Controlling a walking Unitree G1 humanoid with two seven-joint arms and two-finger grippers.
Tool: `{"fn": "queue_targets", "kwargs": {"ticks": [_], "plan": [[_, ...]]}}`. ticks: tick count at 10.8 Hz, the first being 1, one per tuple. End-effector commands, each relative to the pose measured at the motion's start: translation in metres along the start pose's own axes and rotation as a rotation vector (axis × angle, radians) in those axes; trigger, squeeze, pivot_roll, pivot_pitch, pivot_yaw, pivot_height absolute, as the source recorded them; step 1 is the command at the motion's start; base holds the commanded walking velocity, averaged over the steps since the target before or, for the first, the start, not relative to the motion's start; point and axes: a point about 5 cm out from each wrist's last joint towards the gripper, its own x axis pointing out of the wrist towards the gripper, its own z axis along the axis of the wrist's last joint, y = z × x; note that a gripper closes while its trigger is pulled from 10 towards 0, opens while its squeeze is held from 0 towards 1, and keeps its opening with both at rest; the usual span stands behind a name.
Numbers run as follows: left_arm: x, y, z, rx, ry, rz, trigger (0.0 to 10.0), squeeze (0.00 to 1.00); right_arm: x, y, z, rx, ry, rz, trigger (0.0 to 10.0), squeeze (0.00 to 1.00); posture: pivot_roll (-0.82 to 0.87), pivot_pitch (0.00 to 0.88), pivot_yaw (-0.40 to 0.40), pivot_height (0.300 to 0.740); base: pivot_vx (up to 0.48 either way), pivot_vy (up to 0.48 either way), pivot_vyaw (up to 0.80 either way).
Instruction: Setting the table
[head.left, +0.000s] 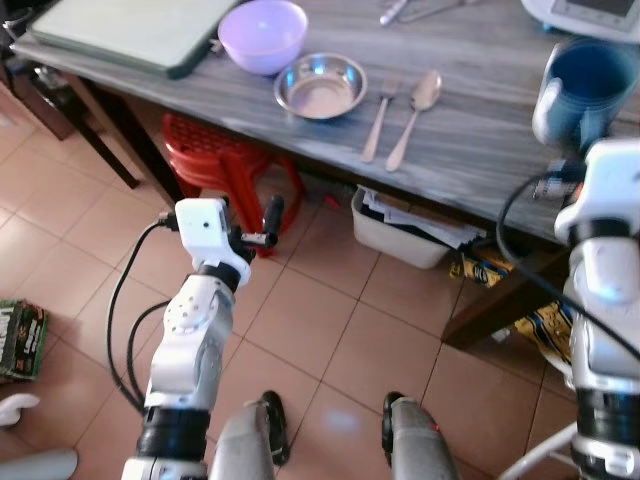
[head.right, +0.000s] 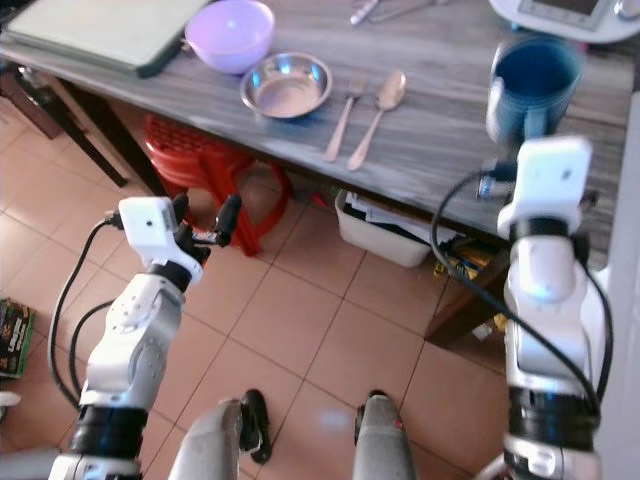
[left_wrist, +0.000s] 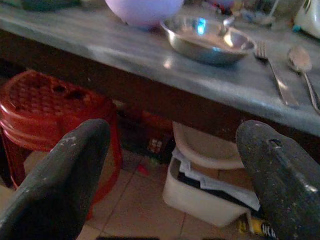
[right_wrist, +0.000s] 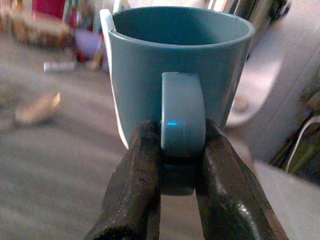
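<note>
While the right gripper (right_wrist: 172, 165) pinches the blue mug (right_wrist: 175, 65) by its handle for placing beside the spoon (head.left: 415, 110), the left gripper (left_wrist: 175, 165) waits wide open

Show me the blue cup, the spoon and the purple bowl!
Blue cup (right_wrist: 180, 65): right wrist view, on its outer wall above the handle.
Spoon (head.left: 426, 90): left eye view, on its scoop.
Purple bowl (head.left: 262, 35): left eye view, on its inside.
</note>
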Motion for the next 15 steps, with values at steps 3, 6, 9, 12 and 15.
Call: {"fn": "queue_targets", "kwargs": {"ticks": [3, 6, 9, 12, 15], "plan": [[0.001, 0.01, 0.005, 0.0, -0.036, 0.062, 10.0, 0.0, 0.0, -0.004, 0.015, -0.036, -0.071, -0.013, 10.0, 0.0, -0.14, 0.158, 0.053, 0.74, 0.0, 0.444, 0.0], [0.004, 0.006, 0.009, 0.02, -0.072, 0.044, 10.0, 0.0, 0.002, -0.007, 0.014, -0.02, -0.064, -0.051, 10.0, 0.0, -0.14, 0.15, 0.055, 0.74, 0.279, 0.256, 0.0], [0.005, 0.002, 0.007, 0.011, -0.065, 0.026, 10.0, 0.0, 0.002, -0.006, 0.011, -0.029, -0.053, -0.061, 10.0, 0.0, -0.13, 0.144, 0.057, 0.74, 0.48, 0.0, -0.53], [0.001, 0.0, 0.003, 0.019, -0.058, 0.017, 10.0, 0.0, -0.001, 0.0, 0.008, -0.034, -0.05, -0.052, 10.0, 0.0, -0.13, 0.138, 0.054, 0.74, 0.107, 0.0, -0.8], [0.001, 0.002, 0.01, 0.013, -0.094, 0.025, 10.0, 0.0, -0.002, 0.011, 0.009, -0.013, -0.056, -0.004, 10.0, 0.0, -0.12, 0.137, 0.05, 0.74, 0.447, 0.0, 0.0]]}}
